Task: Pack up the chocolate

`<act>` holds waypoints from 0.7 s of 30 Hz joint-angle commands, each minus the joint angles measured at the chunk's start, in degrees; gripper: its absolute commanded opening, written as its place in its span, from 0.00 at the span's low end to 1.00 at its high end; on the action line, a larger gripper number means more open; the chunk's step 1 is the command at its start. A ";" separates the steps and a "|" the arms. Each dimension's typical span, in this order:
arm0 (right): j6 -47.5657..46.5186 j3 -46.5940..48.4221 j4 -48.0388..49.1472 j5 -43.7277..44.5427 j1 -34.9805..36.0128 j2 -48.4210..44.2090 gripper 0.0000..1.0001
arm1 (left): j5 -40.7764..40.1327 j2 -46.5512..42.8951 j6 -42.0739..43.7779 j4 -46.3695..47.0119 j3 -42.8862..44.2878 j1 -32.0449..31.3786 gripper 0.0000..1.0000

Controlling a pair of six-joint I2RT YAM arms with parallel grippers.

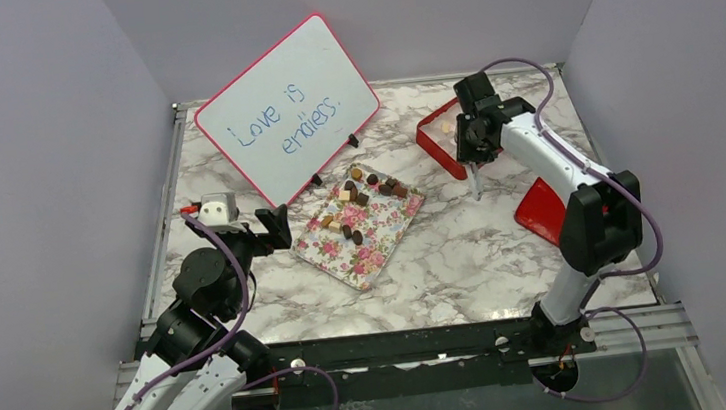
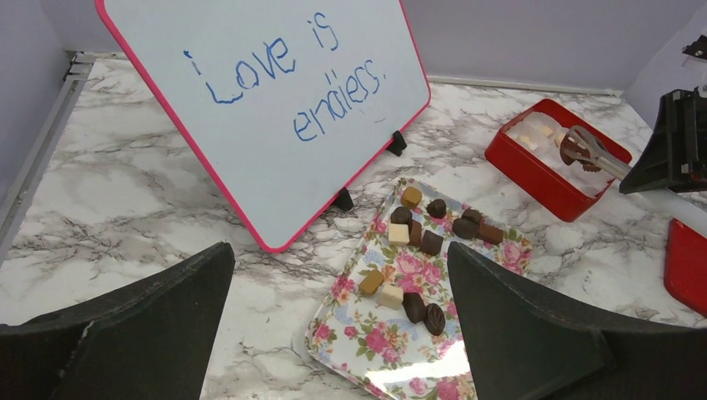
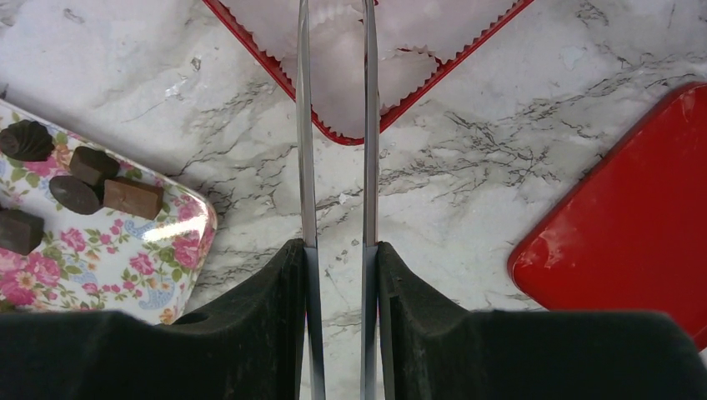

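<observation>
Chocolate (image 2: 431, 242) goes unheld at nine o'clock, where the left gripper (image 2: 340, 250) gapes wide and empty. Thirteen pieces, by my count, lie on the one floral tray (image 2: 367, 333) at centre. At two o'clock, one red box (image 2: 534, 171) holds roughly three cream pieces. The right gripper (image 3: 338, 250) pinches one pair of tongs (image 2: 596, 154), a brown piece apparently at their tips over the box. If it is let go off-centre, it could strike the rim and roll out. One red lid (image 1: 543, 210) lies at three o'clock.
</observation>
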 commanded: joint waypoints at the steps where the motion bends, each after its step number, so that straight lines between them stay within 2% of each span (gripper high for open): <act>1: -0.86 1.54 2.92 -1.59 -1.04 1.65 0.27 | 1.13 0.32 0.62 1.44 -0.16 0.27 0.99; 21: -3.35 3.73 5.21 -3.31 -4.54 7.36 0.30 | 1.09 0.98 0.78 1.54 -0.16 0.23 0.99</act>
